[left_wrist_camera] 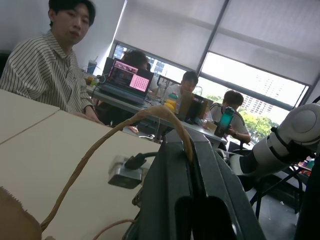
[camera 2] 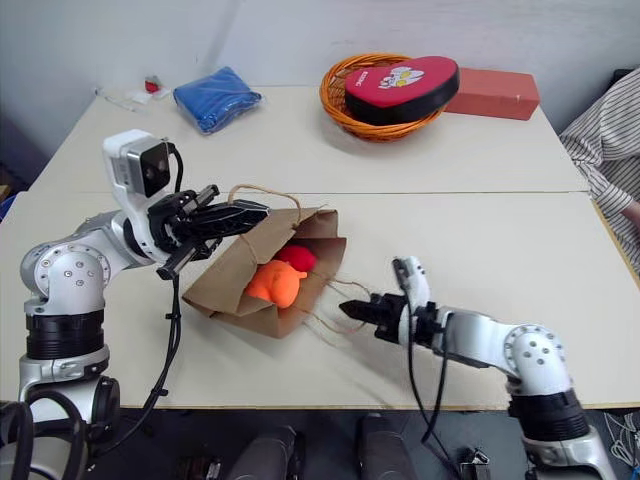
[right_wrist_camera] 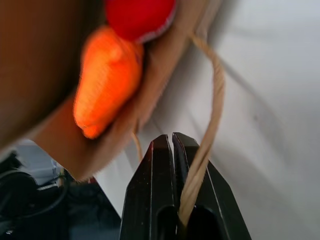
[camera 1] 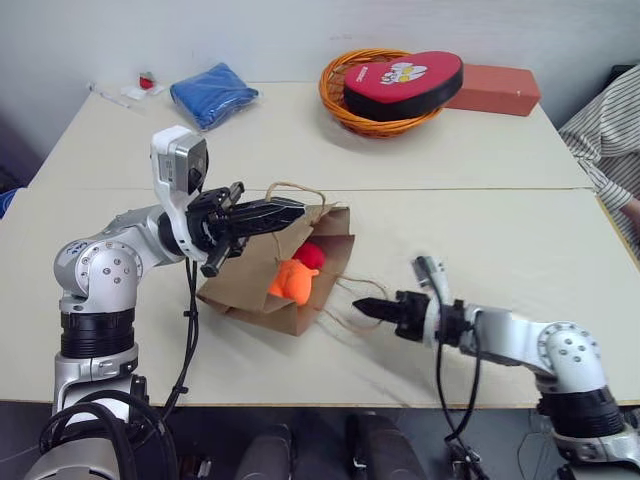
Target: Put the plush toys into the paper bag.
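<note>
Two pale, smooth desks stand pushed together edge to edge against a plain wall; in the left wrist view a bright office lies beyond them, with wide windows, roller blinds and several seated people at laptops. On the far desk rest a folded blue cloth, an orange wicker basket holding a red heart-shaped cushion with black sides, and a flat red-brown box.

On the near desk the plain brown kraft paper bag lies on its side, creased, mouth toward the right arm. Inside the mouth sit the lumpy bright orange plush toy and, just behind it and touching, the smaller rounded red plush toy.

The left gripper has its black jaws together on the upper twisted paper-cord handle, holding that edge of the bag up. The right gripper, low over the desk just beside the bag's mouth, has its jaws pinched on the lower cord handle.
</note>
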